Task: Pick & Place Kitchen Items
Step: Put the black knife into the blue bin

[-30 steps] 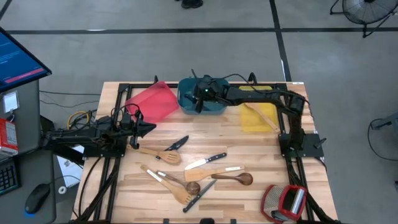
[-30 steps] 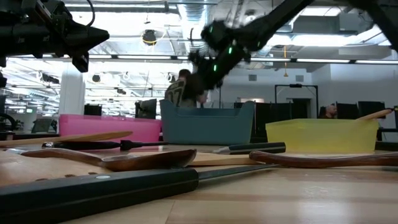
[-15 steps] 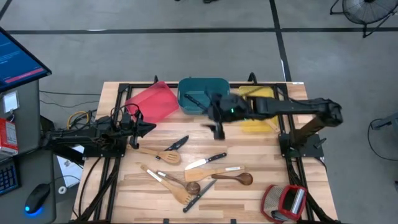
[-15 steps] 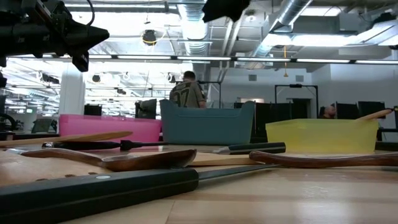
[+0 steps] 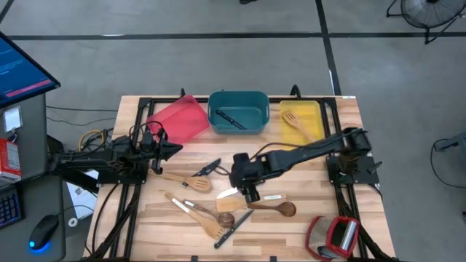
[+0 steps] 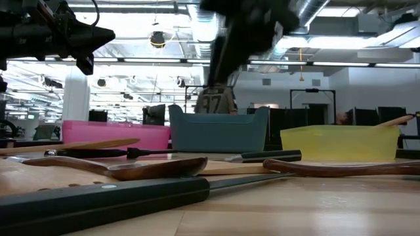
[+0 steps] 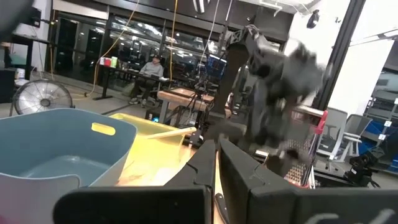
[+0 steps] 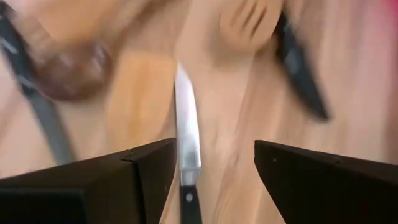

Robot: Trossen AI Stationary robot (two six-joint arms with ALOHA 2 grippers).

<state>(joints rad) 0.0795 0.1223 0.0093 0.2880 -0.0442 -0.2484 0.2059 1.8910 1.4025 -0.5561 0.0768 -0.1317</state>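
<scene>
From above, the right gripper (image 5: 250,191) hangs over the middle of the table (image 5: 306,233), just above a knife (image 5: 234,191) whose handle is hidden under it. The right jaws stand apart with nothing between them. Past the jaws toward the table's front lie a dark wooden spoon (image 5: 277,209), a wooden spatula (image 5: 207,225) and another knife (image 5: 233,228); off to one side lie a spatula (image 5: 188,180) and a short knife (image 5: 210,167). Well behind the jaws stand a red tray (image 5: 178,120), a teal tray (image 5: 238,111) holding a knife (image 5: 230,118), and a yellow tray (image 5: 300,132) holding a wooden fork (image 5: 297,122). The left gripper (image 5: 175,149) waits at the table's left edge, jaws together.

At table height, the right gripper (image 6: 226,59) shows blurred above the teal tray (image 6: 220,131), and a black knife handle (image 6: 105,200) lies nearest.

The left wrist view shows its own fingers (image 7: 239,177) pressed together, empty.

The right wrist view shows a silver blade (image 8: 185,127) lying between the spread fingers (image 8: 149,171), untouched.
</scene>
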